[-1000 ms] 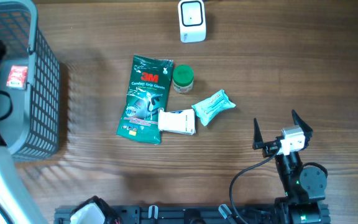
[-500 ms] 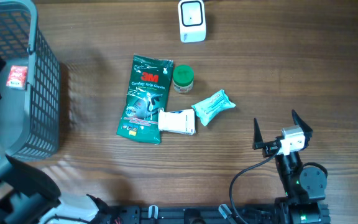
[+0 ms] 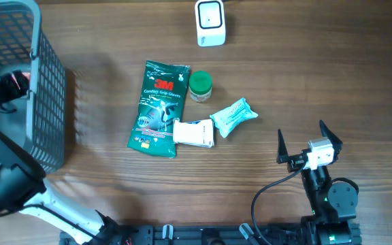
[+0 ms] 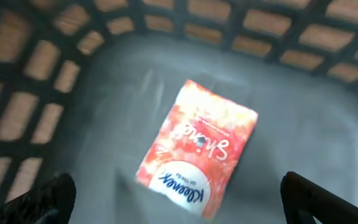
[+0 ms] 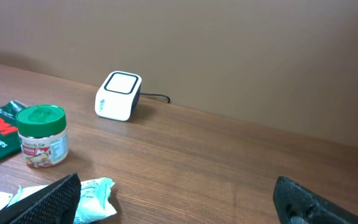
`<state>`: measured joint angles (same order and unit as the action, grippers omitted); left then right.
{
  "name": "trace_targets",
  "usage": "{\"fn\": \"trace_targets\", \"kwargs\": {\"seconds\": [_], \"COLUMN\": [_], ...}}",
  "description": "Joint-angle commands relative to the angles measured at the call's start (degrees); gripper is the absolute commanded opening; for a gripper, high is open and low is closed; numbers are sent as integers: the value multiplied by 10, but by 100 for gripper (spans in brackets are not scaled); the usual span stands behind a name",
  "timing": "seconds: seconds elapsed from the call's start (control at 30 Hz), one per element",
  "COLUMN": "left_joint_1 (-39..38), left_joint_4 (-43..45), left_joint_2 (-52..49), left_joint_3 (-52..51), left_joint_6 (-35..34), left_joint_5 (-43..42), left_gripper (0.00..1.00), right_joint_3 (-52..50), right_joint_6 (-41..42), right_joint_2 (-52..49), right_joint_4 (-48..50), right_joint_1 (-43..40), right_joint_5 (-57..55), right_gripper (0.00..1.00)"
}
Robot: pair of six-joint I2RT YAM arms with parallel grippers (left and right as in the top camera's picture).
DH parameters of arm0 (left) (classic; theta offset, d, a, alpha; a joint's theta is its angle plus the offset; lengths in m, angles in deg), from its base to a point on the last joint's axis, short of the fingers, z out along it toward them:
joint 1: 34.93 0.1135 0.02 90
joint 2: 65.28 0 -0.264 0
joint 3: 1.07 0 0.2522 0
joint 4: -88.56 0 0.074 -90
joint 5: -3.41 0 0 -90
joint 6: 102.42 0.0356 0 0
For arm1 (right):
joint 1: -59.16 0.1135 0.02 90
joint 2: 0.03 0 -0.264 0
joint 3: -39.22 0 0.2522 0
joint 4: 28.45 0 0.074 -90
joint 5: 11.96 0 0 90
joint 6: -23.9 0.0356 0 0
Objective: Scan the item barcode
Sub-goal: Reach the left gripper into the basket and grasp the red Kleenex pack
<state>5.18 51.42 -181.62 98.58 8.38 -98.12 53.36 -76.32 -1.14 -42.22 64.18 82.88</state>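
On the wood-grain table [image 3: 359,68], scanner [image 3: 210,23] near far edge, beige wall [image 5: 229,43] behind

The basket [image 3: 52,88] fences off the upper left of the overhead frame, and its mesh walls ring the left claw [image 4: 178,202] inside. Mid-frame, a glove pack [image 3: 160,109], jar [image 3: 200,85], teal packet [image 3: 233,117] and white box [image 3: 194,133] crowd together. Bare surface [image 3: 332,68] lies open across the right, and the scanner [image 3: 210,22] stands alone at top centre.

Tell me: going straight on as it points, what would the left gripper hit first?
Probably the red-orange Kleenex tissue pack, lying flat in the grey plastic mesh basket, right ahead of the open left gripper.
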Motion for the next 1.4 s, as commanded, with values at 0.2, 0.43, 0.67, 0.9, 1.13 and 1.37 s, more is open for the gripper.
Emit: {"fn": "trace_targets", "kwargs": {"seconds": [0.2,0.43,0.67,0.9,1.13,1.37], "left_joint_1": [-30,-30,-30,-30,-32,-196], "left_joint_4": [59,46,15,4,-48,-188], "left_joint_2": [-78,-92,-49,127,339,426], "left_joint_3": [7,7,7,7,7,5], "left_joint_6": [137,92,13,-111,-280,-285], "left_joint_5": [-20,13,20,8,-177,-317], "left_gripper": [100,61,42,36,31,33], "right_joint_3": [-1,-1,-1,-1,-1,-1], "right_joint_6": [-2,-2,-2,-2,-2,-2], "right_joint_2": [2,2,2,2,2,2], "right_joint_4": [1,1,1,1,1,1], "right_joint_1": [3,3,3,3,3,3], "right_joint_5": [-5,-5,-5,-5,-5,-5], "right_gripper": [100,100,100,100,100,100]}}
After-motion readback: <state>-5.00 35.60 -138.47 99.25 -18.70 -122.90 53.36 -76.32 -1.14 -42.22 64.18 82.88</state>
